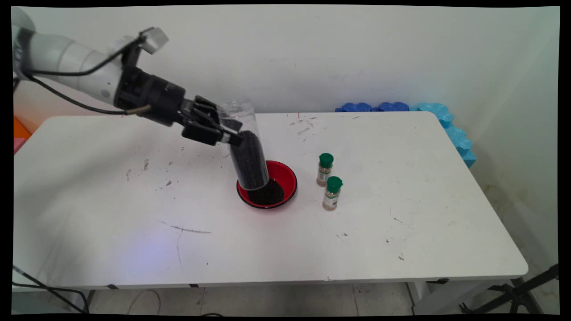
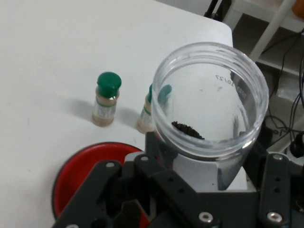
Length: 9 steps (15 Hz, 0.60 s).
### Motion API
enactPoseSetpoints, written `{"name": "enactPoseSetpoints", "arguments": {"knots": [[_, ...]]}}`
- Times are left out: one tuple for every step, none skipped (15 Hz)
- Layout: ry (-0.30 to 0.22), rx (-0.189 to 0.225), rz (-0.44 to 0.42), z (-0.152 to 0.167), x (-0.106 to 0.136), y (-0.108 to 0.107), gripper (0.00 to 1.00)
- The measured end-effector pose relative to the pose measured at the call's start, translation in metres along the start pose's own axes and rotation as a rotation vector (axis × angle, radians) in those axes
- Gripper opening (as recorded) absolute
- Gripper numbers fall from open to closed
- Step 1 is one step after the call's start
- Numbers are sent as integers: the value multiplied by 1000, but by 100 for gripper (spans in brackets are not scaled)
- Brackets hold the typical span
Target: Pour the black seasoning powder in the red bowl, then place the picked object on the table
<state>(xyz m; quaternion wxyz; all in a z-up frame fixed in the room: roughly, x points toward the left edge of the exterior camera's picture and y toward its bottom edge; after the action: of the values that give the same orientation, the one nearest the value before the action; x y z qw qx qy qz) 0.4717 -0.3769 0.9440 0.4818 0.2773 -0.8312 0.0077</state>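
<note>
Jaws [image 1: 229, 133] clamped around clear jar [image 1: 247, 151], mouth-up over red bowl [image 1: 285, 178].

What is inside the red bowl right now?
A pile of dark grains lies in the red bowl, beneath the base of the tilted clear jar held by the tool. The jar covers the bowl's left part.

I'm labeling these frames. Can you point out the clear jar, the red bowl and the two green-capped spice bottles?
clear jar [image 1: 249, 160], main view, its dark-filled lower body.
red bowl [image 1: 285, 176], main view, inner right wall.
rear spice bottle [image 1: 325, 170], main view, its body.
front spice bottle [image 1: 332, 194], main view, its body.
</note>
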Motion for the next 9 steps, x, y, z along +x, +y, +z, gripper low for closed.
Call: {"name": "enactPoseSetpoints", "arguments": {"knots": [[8, 1, 24, -6, 2, 0, 0], [22, 7, 47, -13, 4, 0, 0], [33, 16, 67, -20, 5, -1, 0], [39, 25, 80, -27, 6, -2, 0], [41, 35, 99, -34, 6, -4, 0], [39, 43, 115, -40, 5, -6, 0], [37, 49, 125, -44, 4, -7, 0], [32, 56, 137, -50, 2, -9, 0], [27, 59, 144, -53, -1, -10, 0]]}}
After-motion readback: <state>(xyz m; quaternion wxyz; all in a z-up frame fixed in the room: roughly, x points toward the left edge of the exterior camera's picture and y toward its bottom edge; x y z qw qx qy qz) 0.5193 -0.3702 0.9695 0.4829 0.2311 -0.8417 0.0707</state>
